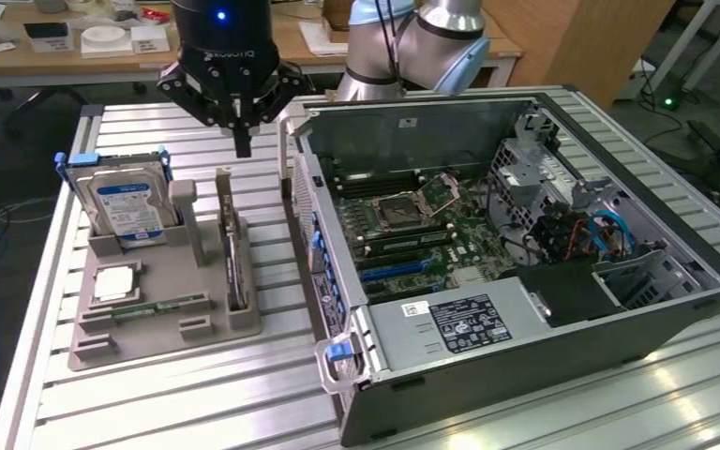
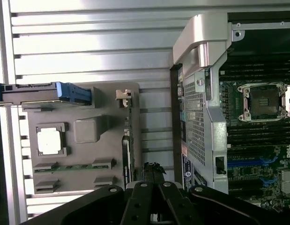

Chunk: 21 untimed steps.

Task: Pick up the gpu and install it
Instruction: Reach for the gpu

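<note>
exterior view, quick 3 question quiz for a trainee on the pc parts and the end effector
1. True or false: the end effector is shut and holds nothing.
2. Where does the gpu stand on edge? A) in the grey holder B) in the computer case C) in the end effector
3. Fill in: the upright part with the blue label is the ____.
Key: 1 true; 2 A; 3 hard drive

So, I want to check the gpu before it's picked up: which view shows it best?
The exterior view: the gpu stands on edge in the grey holder, with its dark side and its end bracket showing. The wrist view looks straight down on the gpu, so it gives just the thin top edge.
</note>
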Each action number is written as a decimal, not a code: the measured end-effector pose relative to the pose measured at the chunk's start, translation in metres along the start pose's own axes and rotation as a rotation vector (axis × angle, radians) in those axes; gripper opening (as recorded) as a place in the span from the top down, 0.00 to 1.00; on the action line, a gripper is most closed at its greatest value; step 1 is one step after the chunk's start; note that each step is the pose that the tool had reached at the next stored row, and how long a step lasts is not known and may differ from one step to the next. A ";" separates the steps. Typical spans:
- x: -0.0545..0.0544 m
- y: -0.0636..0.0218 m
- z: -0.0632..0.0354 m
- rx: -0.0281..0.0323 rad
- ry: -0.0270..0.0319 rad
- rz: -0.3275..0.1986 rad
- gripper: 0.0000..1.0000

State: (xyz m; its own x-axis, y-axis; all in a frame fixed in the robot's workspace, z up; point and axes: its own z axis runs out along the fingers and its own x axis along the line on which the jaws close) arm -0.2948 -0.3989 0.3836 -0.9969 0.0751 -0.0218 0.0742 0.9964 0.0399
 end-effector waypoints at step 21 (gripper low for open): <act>0.033 -0.0026 0.0022 0.0019 0.0011 0.000 0.89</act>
State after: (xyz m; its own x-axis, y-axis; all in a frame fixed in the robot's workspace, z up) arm -0.3279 -0.3988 0.3806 -0.9970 0.0752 -0.0206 0.0744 0.9965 0.0380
